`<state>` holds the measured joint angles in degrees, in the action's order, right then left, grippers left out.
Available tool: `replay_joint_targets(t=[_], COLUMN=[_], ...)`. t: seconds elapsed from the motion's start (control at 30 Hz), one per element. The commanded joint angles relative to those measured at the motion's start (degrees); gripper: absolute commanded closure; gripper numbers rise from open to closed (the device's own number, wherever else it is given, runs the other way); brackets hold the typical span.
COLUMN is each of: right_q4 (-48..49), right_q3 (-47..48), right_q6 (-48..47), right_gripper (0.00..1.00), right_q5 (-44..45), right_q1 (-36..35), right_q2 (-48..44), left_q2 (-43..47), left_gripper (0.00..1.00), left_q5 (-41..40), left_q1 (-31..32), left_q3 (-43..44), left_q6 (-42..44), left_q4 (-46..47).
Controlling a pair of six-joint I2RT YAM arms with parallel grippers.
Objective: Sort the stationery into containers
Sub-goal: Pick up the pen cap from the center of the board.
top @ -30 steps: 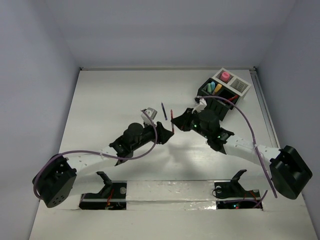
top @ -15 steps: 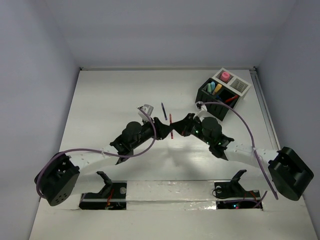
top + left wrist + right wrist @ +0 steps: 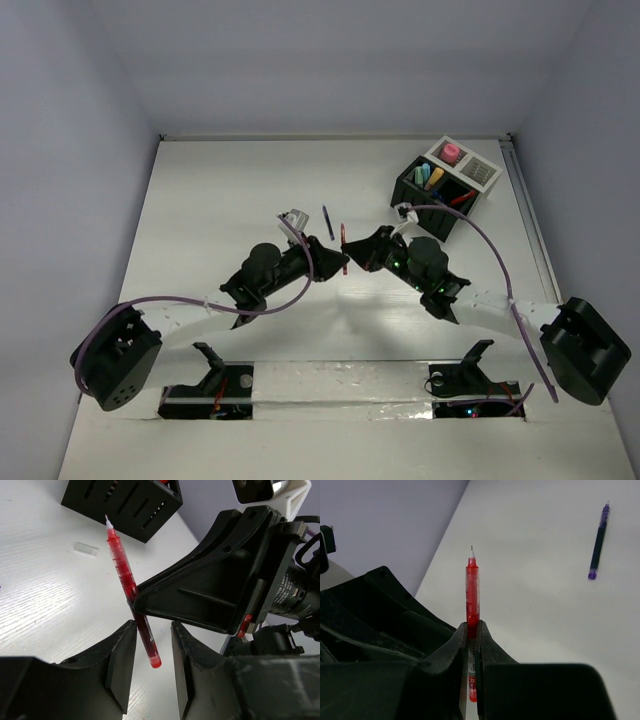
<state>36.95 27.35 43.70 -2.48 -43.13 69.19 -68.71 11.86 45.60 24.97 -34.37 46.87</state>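
Right tool is clamped tight on the red pen. Its fingers pinch the barrel low down; the tip sticks out ahead of the tool and the back end pokes out behind the pinch. The pen is off the bench, in the air between the two tools.

Left tool is partly open and straddles the pen's back end, one finger on each side. In the left wrist view the left-hand finger looks just about touching the barrel, with a clear gap on the other side. No left-side grip that I can see. The right tool's pinch sits on the barrel just past the left fingers. The pen is tilted, tip pointing away toward the organizer box.

Top view: the tools meet nose to nose, red pen at the junction. A blue pen lies flat on the bench just beyond the left tool, touching neither tool. The organizer box is beyond and to the right of the right tool, apart from it. Markers stand in a black compartment and a pink-capped bottle is in the white section. A small clear piece lies on the bench near the box.
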Motion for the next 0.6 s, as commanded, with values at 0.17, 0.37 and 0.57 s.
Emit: replay_joint_targets(t=[0.17, 0.37, 0.57], right_q4=[5.15, 5.41, 6.03], right_q3=[3.76, 3.76, 3.06], right_q6=[-2.04, -1.52, -0.55], right_gripper=[1.0, 1.0, 1.0], right_q5=[2.04, -0.24, -3.14], right_q1=[-0.81, -0.81, -0.81], right_q2=[-2.12, -2.13, -0.11], left_q2=[3.05, 2.26, 1.56], left_gripper=[0.76, 0.63, 0.66], left_q5=[2.73, 3.35, 3.17], left_q1=[0.27, 0.27, 0.27], left_q3=[0.25, 1.39, 2.45], left_q6=[1.67, 2.03, 1.85], left_q4=[-2.39, -1.87, -0.2])
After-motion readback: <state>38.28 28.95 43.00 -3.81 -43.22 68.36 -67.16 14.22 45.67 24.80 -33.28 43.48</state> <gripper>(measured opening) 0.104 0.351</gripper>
